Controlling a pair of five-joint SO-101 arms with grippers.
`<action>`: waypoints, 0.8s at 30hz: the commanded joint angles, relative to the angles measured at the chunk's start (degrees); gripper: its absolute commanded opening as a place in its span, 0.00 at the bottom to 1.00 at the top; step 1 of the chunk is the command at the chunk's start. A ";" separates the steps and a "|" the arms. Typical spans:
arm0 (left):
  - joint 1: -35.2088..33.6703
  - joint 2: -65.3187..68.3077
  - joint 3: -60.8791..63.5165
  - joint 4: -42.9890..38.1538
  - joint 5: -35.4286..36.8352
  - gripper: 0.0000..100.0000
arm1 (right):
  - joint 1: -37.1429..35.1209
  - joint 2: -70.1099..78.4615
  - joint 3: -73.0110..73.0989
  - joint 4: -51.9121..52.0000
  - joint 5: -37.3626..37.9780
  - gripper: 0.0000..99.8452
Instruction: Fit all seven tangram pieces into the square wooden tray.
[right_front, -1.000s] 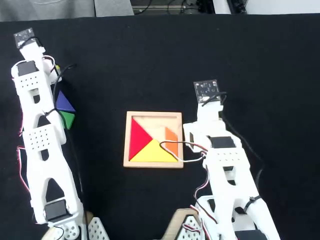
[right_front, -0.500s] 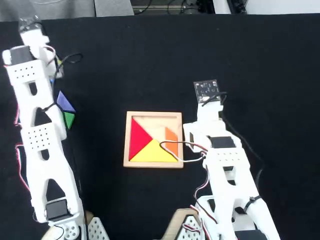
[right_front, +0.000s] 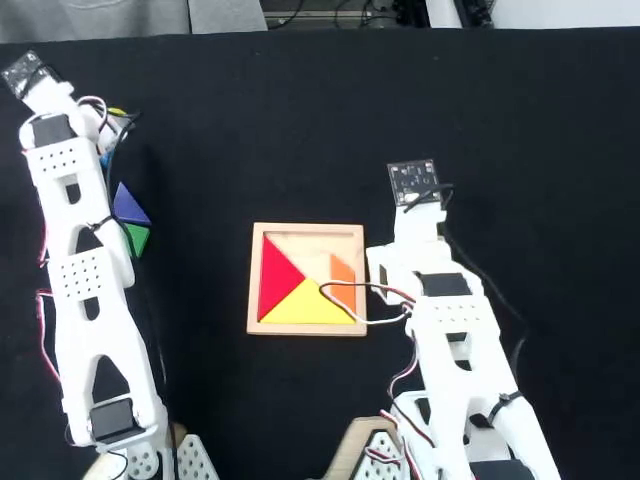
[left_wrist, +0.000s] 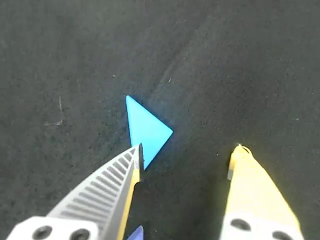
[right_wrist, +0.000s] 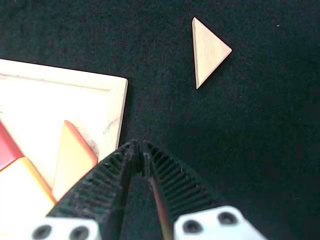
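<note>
The square wooden tray lies mid-table and holds a red triangle, a yellow triangle and an orange piece. A purple triangle and a green triangle lie beside the left arm. My left gripper is open just over the cloth, one fingertip at the edge of a light blue triangle. My right gripper is shut and empty by the tray's edge, near the orange piece. A bare-wood triangle lies on the cloth beyond it.
Black cloth covers the table. The left arm runs along the left side, and the right arm stands just right of the tray. Open cloth stretches across the far and right parts of the table.
The left arm's wrist swung toward the far edge, then shifted left and slightly back. The right arm and the pieces in the tray stayed where they were.
</note>
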 joint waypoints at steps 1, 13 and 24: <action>-0.40 -1.14 -1.10 -1.49 0.35 0.29 | 0.62 -1.80 -0.40 -0.97 0.00 0.02; -2.68 1.41 0.84 -10.11 0.09 0.25 | 0.62 -1.80 -0.22 -1.05 0.00 0.02; -2.86 4.22 0.84 -12.48 -3.60 0.19 | 0.62 -1.80 -0.13 -1.05 0.00 0.02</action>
